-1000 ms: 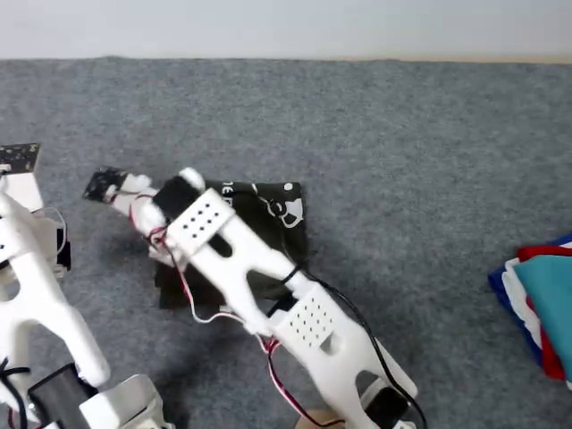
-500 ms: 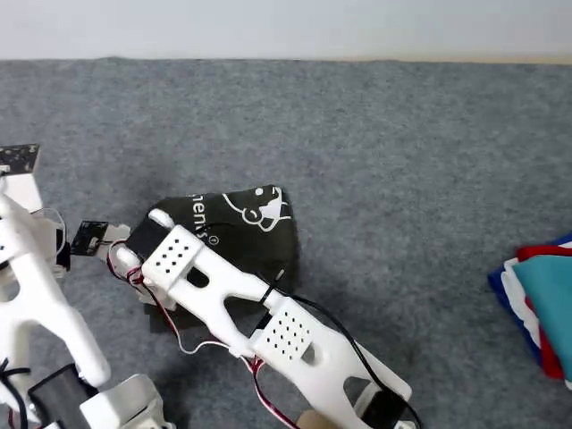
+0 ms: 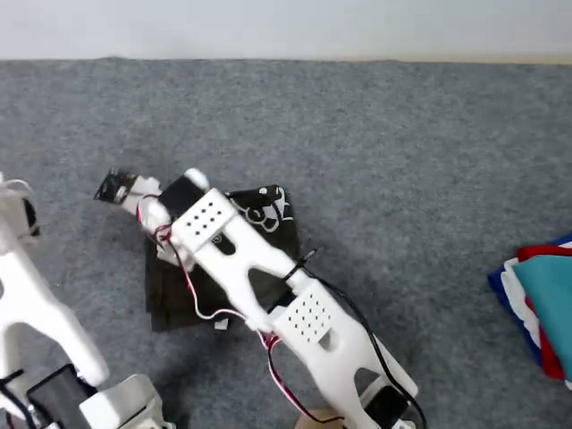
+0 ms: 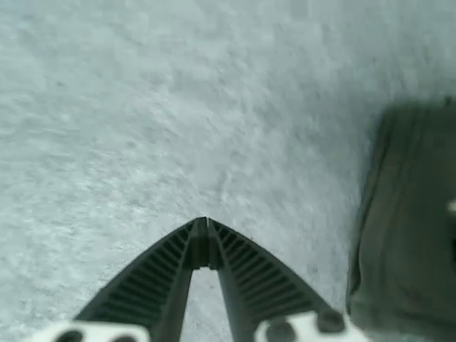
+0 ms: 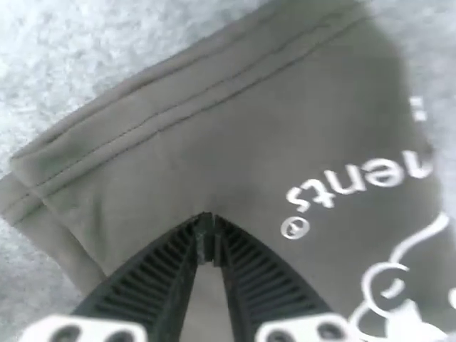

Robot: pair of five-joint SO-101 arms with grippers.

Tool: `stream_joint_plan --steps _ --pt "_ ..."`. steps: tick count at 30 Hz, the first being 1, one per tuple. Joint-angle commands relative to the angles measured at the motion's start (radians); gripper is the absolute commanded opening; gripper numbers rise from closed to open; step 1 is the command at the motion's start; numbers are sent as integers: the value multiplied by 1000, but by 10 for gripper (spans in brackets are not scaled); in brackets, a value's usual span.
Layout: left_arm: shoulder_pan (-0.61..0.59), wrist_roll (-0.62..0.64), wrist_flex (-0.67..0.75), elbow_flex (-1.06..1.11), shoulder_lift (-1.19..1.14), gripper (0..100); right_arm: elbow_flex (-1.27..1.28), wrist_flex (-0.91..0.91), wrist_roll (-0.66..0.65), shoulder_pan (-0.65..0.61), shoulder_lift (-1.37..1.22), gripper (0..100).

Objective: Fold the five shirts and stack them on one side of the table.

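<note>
Pincers: left pincer closed over grey mat | right pincer closed over black shirt

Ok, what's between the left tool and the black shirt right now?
Only bare grey table covering. The left wrist view shows it running from the left tool to the black shirt.

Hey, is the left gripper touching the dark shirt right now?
Apart. In the left wrist view the left gripper, jaws closed, is over the grey table cover, and a strip of that cover separates it from the dark shirt.
</note>
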State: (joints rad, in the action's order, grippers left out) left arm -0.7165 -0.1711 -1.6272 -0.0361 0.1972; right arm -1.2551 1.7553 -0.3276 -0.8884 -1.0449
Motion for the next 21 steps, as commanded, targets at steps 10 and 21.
stream_joint_plan --steps 10,21 --pt "-176 2 -127 -291 140 2 227 42 126 226 427 150" --pt "-180 -84 -44 131 339 2 858 31 130 234 693 36"
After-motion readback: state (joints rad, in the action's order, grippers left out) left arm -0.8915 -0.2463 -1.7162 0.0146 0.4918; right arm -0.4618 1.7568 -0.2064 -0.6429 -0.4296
